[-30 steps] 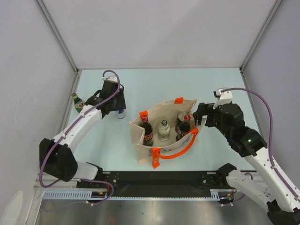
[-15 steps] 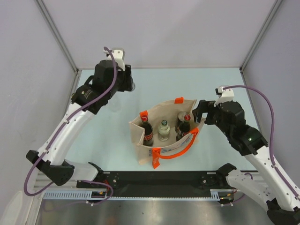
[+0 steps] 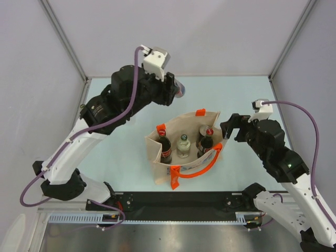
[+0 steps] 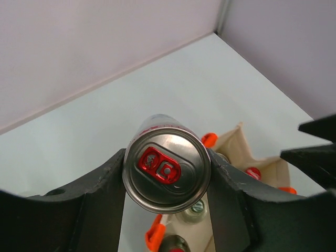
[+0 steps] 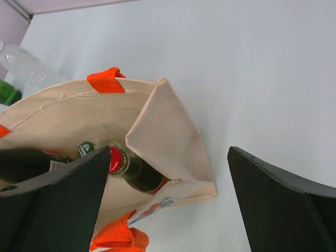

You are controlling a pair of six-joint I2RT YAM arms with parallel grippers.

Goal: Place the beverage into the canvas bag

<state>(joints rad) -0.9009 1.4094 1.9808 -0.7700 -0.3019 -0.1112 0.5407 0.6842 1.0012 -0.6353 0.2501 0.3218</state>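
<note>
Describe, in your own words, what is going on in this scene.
The left gripper holds a silver drink can with a red tab, lifted off the table on the far side of the canvas bag. The bag stands open with several bottles already inside. The right gripper sits open at the bag's right end, gripping nothing.

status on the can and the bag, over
Left claw shut on can, held high behind the canvas bag. Right claw open at bag's right end. Bottles already inside, crowding the opening.
</note>
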